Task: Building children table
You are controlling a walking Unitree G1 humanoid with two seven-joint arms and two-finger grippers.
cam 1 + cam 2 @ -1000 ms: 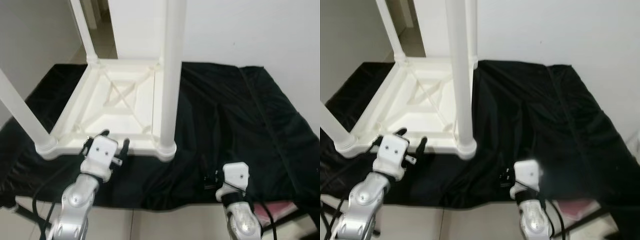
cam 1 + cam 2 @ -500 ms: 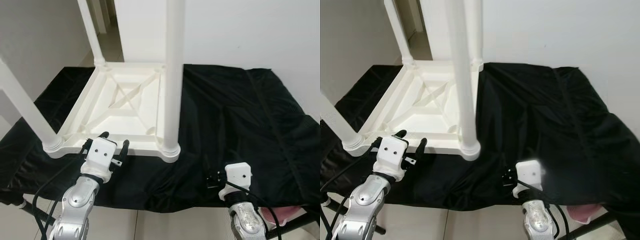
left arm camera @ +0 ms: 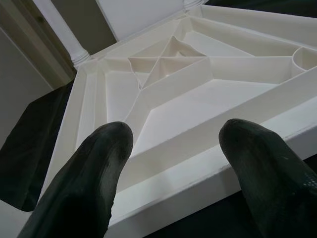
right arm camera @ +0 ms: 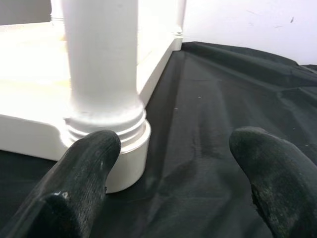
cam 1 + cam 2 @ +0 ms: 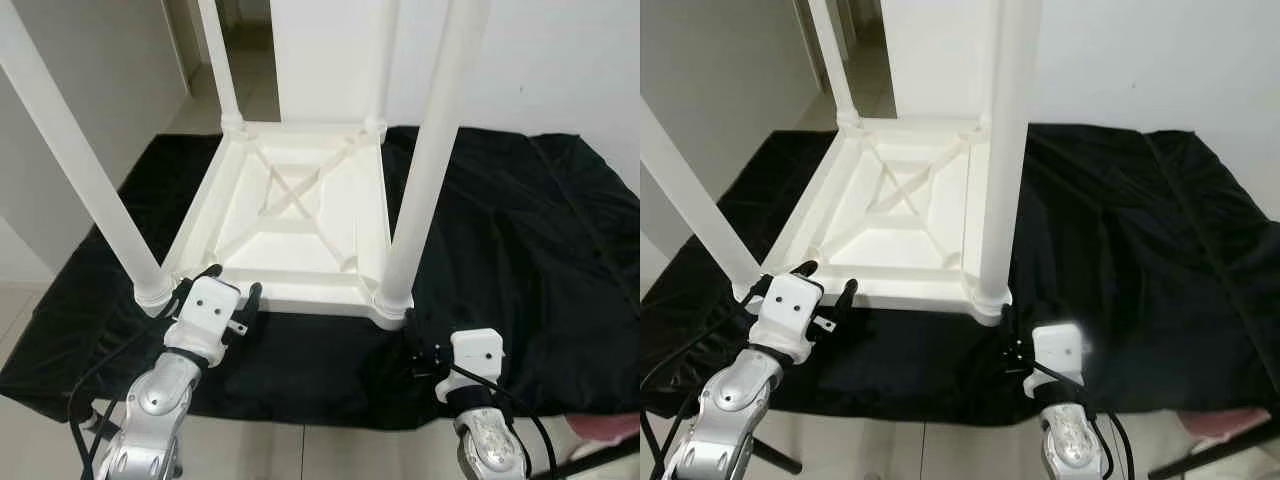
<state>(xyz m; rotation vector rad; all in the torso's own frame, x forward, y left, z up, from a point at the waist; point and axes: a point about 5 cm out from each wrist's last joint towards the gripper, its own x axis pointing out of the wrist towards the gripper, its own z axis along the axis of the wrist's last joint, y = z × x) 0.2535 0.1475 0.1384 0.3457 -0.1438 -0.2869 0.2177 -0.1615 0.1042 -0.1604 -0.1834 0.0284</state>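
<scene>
A white children's table (image 5: 290,235) lies upside down on a black cloth (image 5: 510,230), with its legs pointing up. Its near right leg (image 5: 420,200) and near left leg (image 5: 90,190) stand tall in front of me. My left gripper (image 5: 232,282) is open, just short of the table's near rim (image 3: 198,173) between those two legs. My right gripper (image 4: 176,144) is open too and hovers low over the cloth. One of its fingers (image 4: 94,163) is close beside the base of the near right leg (image 4: 106,124).
The black cloth covers a low platform and drapes over its front edge (image 5: 300,410). A white wall (image 5: 560,60) stands behind, with a doorway (image 5: 245,40) at the back left. Something pink (image 5: 610,428) pokes out at the bottom right. Pale floor tiles (image 5: 30,440) lie in front.
The whole picture has shifted, so my head camera moved. The table now sits further right in view, and its near right leg base is closer to my right gripper. Both grippers stay open.
</scene>
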